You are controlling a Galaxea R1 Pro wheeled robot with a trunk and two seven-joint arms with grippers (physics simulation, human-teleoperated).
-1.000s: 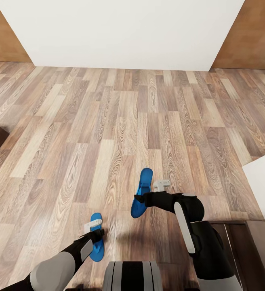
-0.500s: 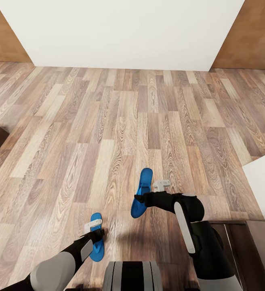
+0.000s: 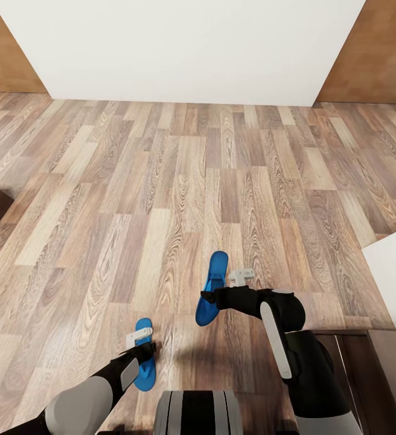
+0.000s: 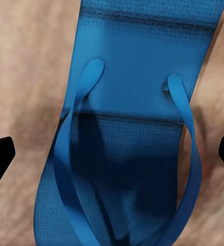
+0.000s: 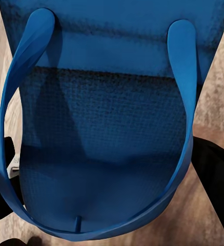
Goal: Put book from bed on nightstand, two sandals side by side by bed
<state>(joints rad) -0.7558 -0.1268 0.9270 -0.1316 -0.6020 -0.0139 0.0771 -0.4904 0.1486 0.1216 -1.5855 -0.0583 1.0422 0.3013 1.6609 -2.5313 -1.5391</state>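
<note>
One bright blue sandal lies on brown wood-grain plank floor (image 3: 162, 193) below a white wall (image 3: 180, 48); the other is between the right gripper's fingers.

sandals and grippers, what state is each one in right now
left sandal: straps up, flat on the wood floor, not gripped
left gripper: open, fingers wide apart on either side of the left sandal, clear of it
right sandal: straps up, between the right gripper's fingers
right gripper: fingers close against the right sandal's sides, cannot tell if clamped
</note>
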